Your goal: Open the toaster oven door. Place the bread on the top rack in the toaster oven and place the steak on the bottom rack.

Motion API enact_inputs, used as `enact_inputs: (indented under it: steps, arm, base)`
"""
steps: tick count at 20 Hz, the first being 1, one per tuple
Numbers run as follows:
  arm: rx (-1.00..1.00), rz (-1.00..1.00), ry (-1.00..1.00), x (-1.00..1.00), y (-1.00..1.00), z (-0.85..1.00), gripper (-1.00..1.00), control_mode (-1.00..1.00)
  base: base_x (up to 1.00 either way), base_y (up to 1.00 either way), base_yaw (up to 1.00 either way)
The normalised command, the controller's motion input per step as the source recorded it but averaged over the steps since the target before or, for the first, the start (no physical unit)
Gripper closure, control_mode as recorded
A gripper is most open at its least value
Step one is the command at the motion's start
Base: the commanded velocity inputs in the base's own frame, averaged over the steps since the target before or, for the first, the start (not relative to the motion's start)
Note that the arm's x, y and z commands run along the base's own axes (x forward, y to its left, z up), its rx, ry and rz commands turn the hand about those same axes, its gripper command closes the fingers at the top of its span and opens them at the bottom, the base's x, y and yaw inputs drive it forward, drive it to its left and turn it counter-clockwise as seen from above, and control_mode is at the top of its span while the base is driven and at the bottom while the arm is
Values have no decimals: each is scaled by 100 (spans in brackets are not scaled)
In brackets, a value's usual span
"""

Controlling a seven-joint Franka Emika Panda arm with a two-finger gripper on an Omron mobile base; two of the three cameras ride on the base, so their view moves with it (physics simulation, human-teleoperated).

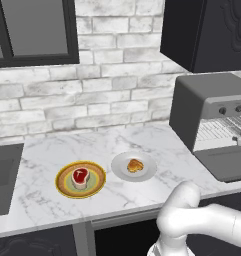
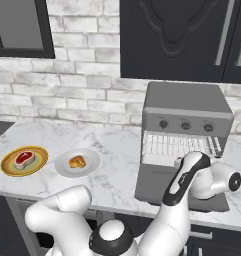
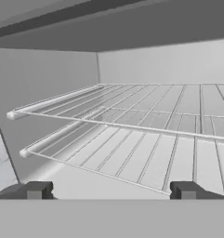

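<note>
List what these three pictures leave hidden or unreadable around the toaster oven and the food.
- Toaster oven door: left base view, right part cut off by the frame edge; right base view, largely hidden behind the arm.
- Gripper: hand view, fingers show as tips alone, open and empty.
- Top rack and bottom rack: hand view, right ends cut off.
- Steak and bread: too small for surface detail.

A white marble worktop point(image 1: 142, 140) runs below a whitewashed brick wall point(image 1: 117, 75). On it sit a yellow-rimmed plate point(image 1: 62, 184) with a green centre and, just beside it on the right, a plain white plate point(image 1: 147, 172). A dark sink point(image 1: 2, 175) is set into the worktop at the left. A black-framed window point(image 1: 32, 30) and black wall cabinets point(image 2: 182, 40) hang above.
</note>
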Motion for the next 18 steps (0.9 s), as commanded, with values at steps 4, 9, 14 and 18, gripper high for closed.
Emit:
enact_inputs:
  steps: [4, 9, 14, 18]
  arm:
    - [5, 0, 0, 18, -6, -18, -100, -100]
    - [7, 0, -1, 28, -1, -12, -100, -100]
    - [1, 1, 0, 33, -7, -9, -100, -100]
    - [0, 0, 0, 29, -11, -18, -100, -100]
  base:
    - [0, 0, 0]
    - [0, 0, 0]
    - [0, 0, 0]
    - [0, 0, 0]
